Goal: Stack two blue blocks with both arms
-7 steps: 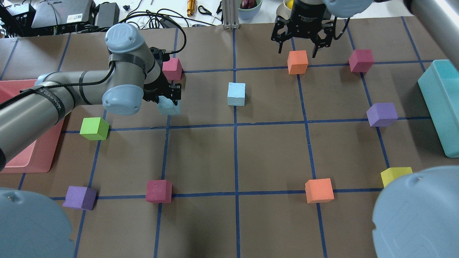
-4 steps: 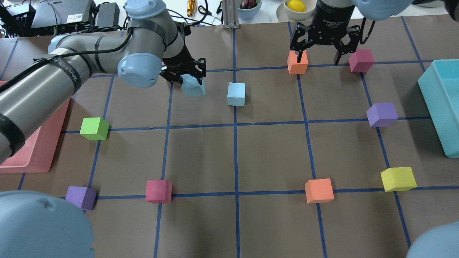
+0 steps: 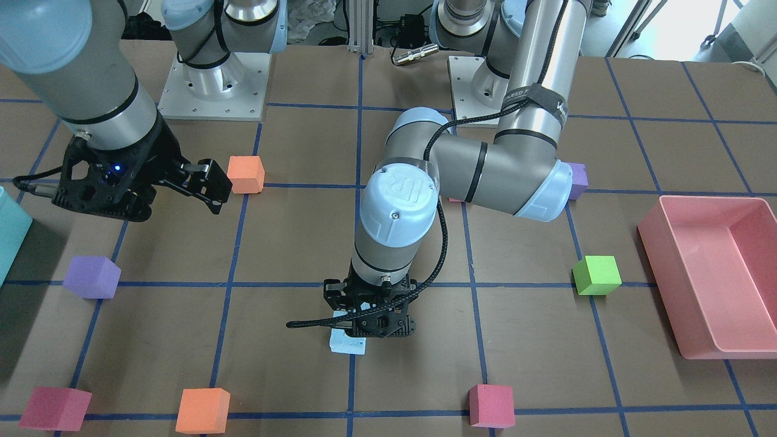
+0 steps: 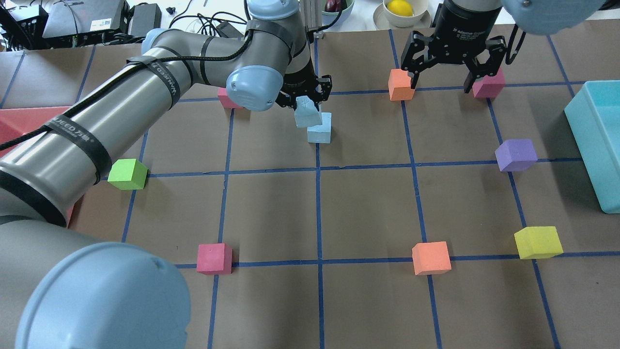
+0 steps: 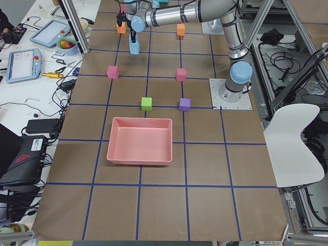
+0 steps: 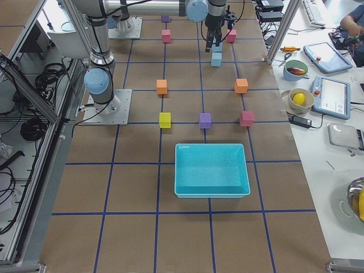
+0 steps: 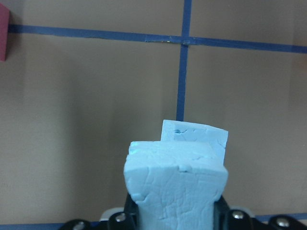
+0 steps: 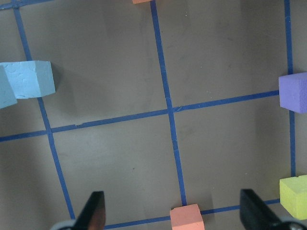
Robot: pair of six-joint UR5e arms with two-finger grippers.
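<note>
My left gripper (image 4: 307, 99) is shut on a pale blue block (image 4: 307, 116) and holds it, slightly tilted, in the air. It hangs just over the left edge of the second blue block (image 4: 320, 133), which rests on the table by a blue tape line. The left wrist view shows the held block (image 7: 175, 187) in front of the resting one (image 7: 201, 136). The front view shows the resting block (image 3: 347, 343) under the gripper (image 3: 370, 321). My right gripper (image 4: 453, 72) is open and empty, above the gap between an orange block (image 4: 400, 86) and a magenta block (image 4: 489, 87).
A teal bin (image 4: 598, 140) stands at the right edge and a pink tray (image 3: 704, 273) at the left end. Green (image 4: 127, 174), purple (image 4: 516, 154), yellow (image 4: 537, 242), orange (image 4: 431, 258) and magenta (image 4: 213, 258) blocks sit on grid crossings.
My left gripper has carried its blue block to the right, up to the second blue block. My right gripper has shifted right and a little nearer, still open.
</note>
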